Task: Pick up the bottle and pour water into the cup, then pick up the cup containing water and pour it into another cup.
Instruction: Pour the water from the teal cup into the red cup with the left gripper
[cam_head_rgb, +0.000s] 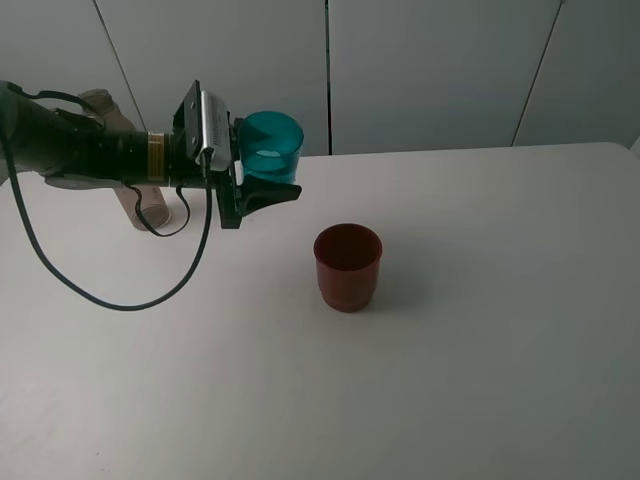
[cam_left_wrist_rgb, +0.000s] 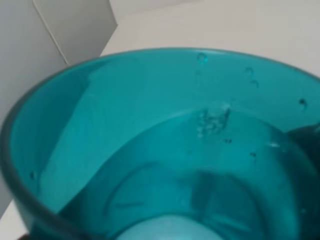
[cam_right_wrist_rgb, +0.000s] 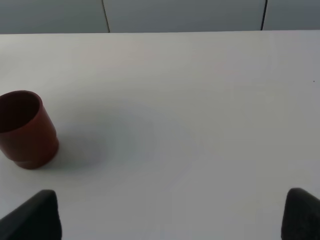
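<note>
Grasping the teal cup (cam_head_rgb: 272, 143) with water inside, the left end effector (cam_head_rgb: 262, 175) holds it above the worktop (cam_head_rgb: 480, 330), near the red cup (cam_head_rgb: 347, 265). The bottle (cam_head_rgb: 138, 203) stands behind that arm. The right end effector (cam_right_wrist_rgb: 172, 220) is released, with its tips wide apart.

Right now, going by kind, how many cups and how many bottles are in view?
Cups: 2 (teal cup, red cup)
Bottles: 1 (bottle, partly hidden)
Total: 3
</note>
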